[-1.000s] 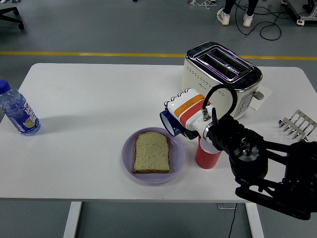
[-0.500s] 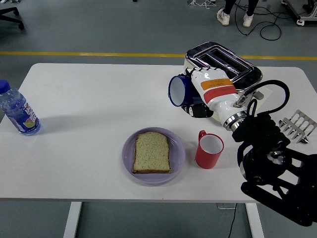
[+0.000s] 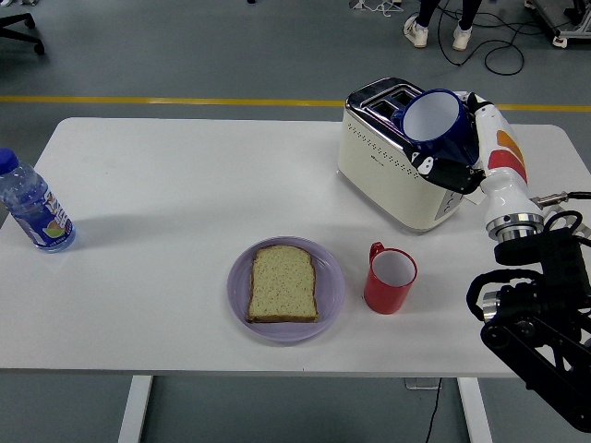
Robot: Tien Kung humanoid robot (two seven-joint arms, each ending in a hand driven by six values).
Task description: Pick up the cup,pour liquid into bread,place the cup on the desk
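Blue cup [image 3: 434, 117] is now high over the toaster [image 3: 392, 166], carried there by the right robot hand [image 3: 459, 148], whose fingers are curled around its body; a second ago the same cup was tipped low beside the bread slice [image 3: 283, 282], mouth toward the purple plate [image 3: 238, 293], and half a second ago it was already lifting off toward the toaster. The arm has swung up and to the right, so the cup is well apart from the bread, its open mouth facing the camera and tilted rather than upright. That retreat suggests the pouring step is finished, though no liquid is visible on the slice or inside the cup, so I cannot confirm anything came out. What remains, by my reading, is setting the cup down on the tabletop [image 3: 175, 212]; free room lies to the right of the toaster and in front of it, but the red mug [image 3: 389, 279] stands just beside the plate and should be avoided. Far left, a water bottle [image 3: 32, 203] is unmoved. No left arm appears.
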